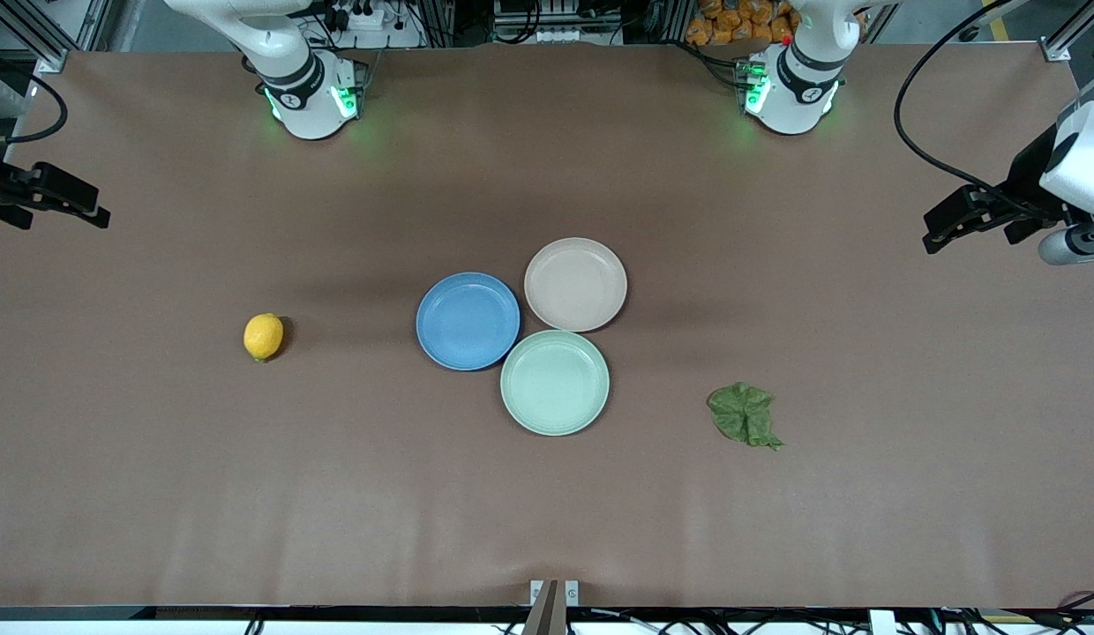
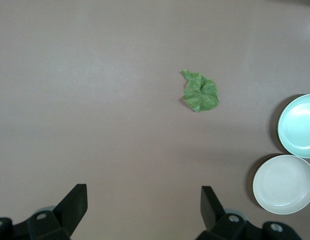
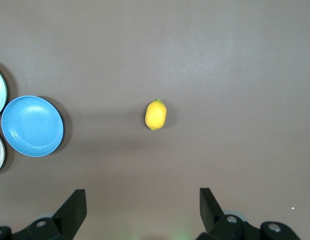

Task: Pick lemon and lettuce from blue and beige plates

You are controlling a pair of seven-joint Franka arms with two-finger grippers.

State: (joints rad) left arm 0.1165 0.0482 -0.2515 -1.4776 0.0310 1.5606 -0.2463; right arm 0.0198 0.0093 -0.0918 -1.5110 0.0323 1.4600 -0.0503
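Note:
The lemon lies on the bare table toward the right arm's end, apart from the plates; it also shows in the right wrist view. The lettuce lies on the table toward the left arm's end, and shows in the left wrist view. The blue plate and the beige plate stand empty at mid-table, touching. My left gripper is open and empty, up over its end of the table. My right gripper is open and empty over the right arm's end of the table.
A pale mint-green plate stands empty against the blue and beige plates, nearer to the front camera. The brown table mat covers the whole surface.

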